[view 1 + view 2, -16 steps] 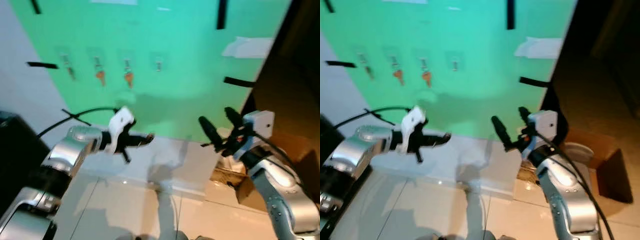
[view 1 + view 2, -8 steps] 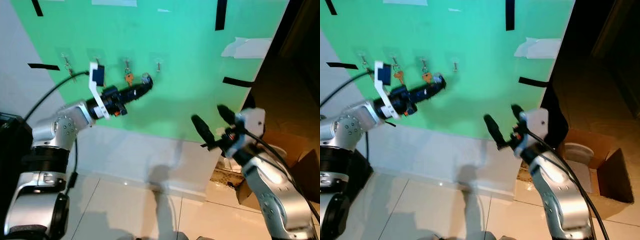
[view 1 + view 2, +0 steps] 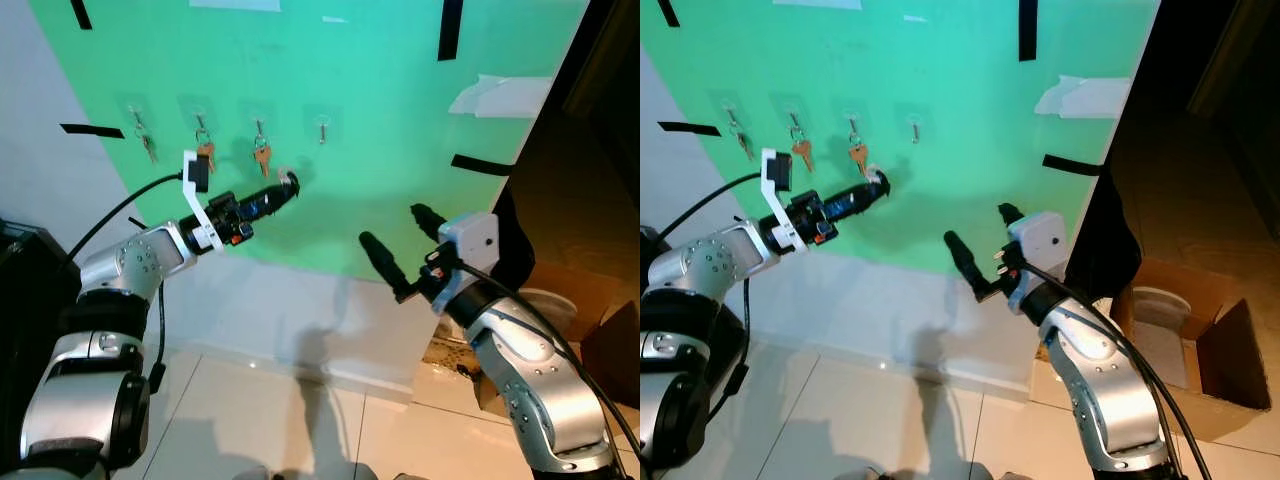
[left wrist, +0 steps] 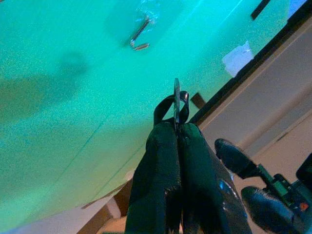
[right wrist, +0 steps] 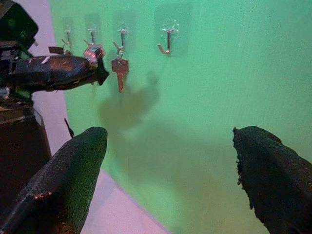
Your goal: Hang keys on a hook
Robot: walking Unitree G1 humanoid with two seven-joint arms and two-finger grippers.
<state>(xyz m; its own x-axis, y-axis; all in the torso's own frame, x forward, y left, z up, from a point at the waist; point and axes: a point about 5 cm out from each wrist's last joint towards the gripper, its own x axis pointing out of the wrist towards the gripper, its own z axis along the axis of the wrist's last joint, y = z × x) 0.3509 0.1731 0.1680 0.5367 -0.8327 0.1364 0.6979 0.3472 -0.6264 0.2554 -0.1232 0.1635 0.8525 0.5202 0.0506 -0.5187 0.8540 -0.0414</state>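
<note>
A green board [image 3: 380, 120] on the wall carries a row of clear stick-on hooks. The three left ones hold keys: a dark one [image 3: 146, 146] and two orange ones [image 3: 205, 153] [image 3: 263, 156]. The rightmost hook [image 3: 322, 127] is bare. My left gripper [image 3: 287, 184] is raised to the board, shut on a key ring with a key [image 4: 176, 103], its tip below and left of the bare hook [image 4: 139, 37]. My right gripper [image 3: 392, 227] hangs open lower right, away from the board, with nothing between its fingers [image 5: 73, 175].
Black tape strips [image 3: 480, 164] and a white paper scrap [image 3: 495, 95] sit on the board. An open cardboard box [image 3: 1210, 370] stands on the tiled floor at right, beside a dark doorway. A black unit [image 3: 25, 300] stands at my left.
My left arm swung up from waist height to the board, then its tip sank a little below the bare hook. The right gripper drifted left, still open.
</note>
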